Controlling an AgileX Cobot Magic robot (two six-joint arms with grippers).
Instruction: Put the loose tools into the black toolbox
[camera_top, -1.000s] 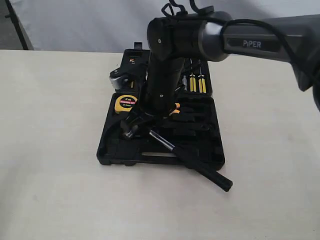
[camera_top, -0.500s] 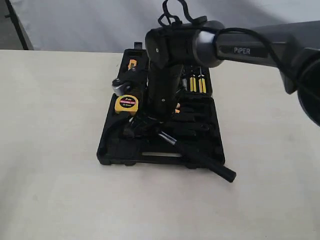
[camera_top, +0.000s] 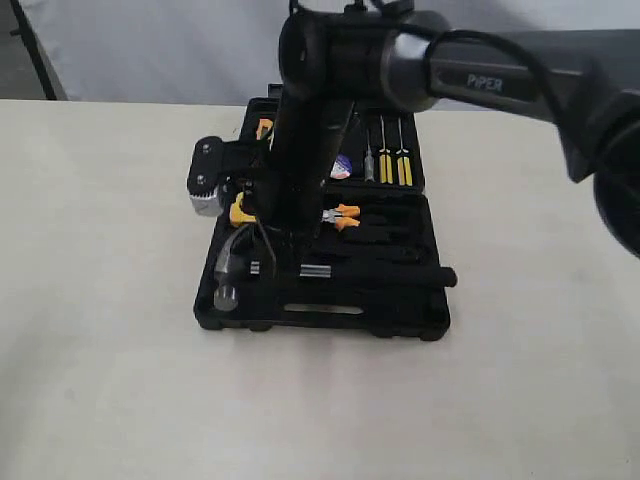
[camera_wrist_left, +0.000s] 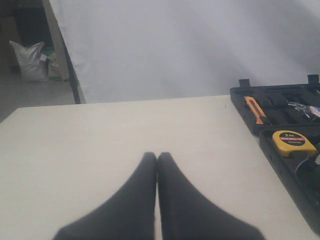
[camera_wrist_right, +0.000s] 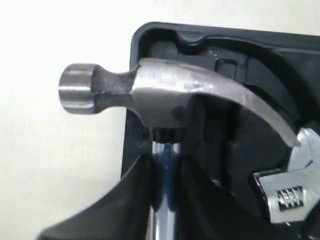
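Now the right gripper (camera_wrist_right: 165, 167) is clenched on the hammer (camera_wrist_right: 165, 95), on the shaft just under the head. It holds the hammer across the nearer half of the toolbox (camera_top: 330, 318). In the right wrist view the striking face shows past the box edge. I judge the head should move inward, level, over its curved recess and clear of the wrench (camera_wrist_right: 285, 200) before letting go. The left gripper (camera_wrist_left: 157, 160) is pinched shut on nothing, over the table (camera_wrist_left: 100, 140).

Even soft light, faint shadows on tabletop (camera_top: 100, 380); left wrist fingers (camera_wrist_left: 130, 200) out of focus; mild glare on hammer (camera_wrist_right: 165, 90).
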